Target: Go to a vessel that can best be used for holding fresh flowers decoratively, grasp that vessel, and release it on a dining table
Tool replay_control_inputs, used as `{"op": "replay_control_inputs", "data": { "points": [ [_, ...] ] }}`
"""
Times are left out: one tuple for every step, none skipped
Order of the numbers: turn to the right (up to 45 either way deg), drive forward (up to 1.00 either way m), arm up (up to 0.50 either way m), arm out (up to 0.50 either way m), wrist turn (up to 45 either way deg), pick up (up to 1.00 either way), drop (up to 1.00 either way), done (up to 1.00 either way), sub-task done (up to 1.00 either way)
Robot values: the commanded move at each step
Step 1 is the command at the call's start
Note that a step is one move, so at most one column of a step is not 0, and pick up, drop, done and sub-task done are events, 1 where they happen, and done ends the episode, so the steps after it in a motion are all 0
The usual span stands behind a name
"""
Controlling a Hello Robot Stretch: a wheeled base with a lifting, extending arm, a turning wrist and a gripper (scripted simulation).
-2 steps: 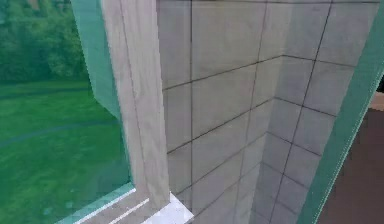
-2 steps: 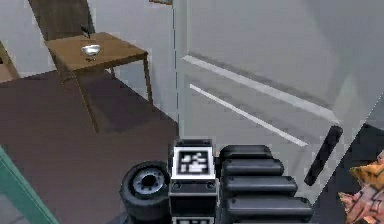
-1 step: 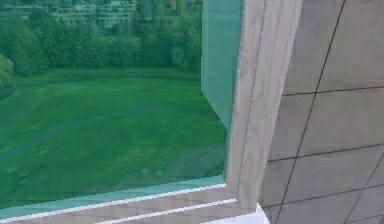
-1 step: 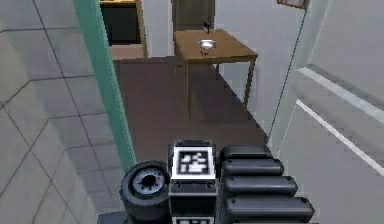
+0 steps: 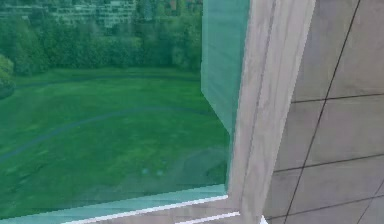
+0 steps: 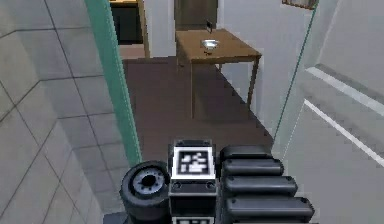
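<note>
A wooden table (image 6: 238,50) stands across a dark brown floor, seen through a teal-framed doorway in the arm side view. A small pale, bowl-like object (image 6: 210,44) sits on its top. At the bottom edge, the pulled-in arm shows as a dark ribbed block (image 6: 256,186) with a white marker square (image 6: 193,163). Left of the marker is the gripper's dark rounded body (image 6: 148,186). Its far end cannot be made out, so I cannot tell whether it holds anything.
In the forward view a large window (image 5: 100,100) looks close-up onto lawn and trees, with a pale frame post (image 5: 262,100) and tiled wall (image 5: 340,120) on the right. The arm side view has tiled wall (image 6: 45,110) left, a white door (image 6: 345,110) right, and a brown panel (image 6: 196,12) behind the table.
</note>
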Motion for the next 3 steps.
{"op": "replay_control_inputs", "data": {
  "points": [
    [45.0, 0.0, 0.0, 0.0, 0.0, 0.0, 0.0, 0.0, 0.0],
    [45.0, 0.0, 0.0, 0.0, 0.0, 0.0, 0.0, 0.0, 0.0],
    [9.0, 0.0, 0.0, 0.0, 0.0, 0.0, 0.0, 0.0, 0.0]
  ]
}}
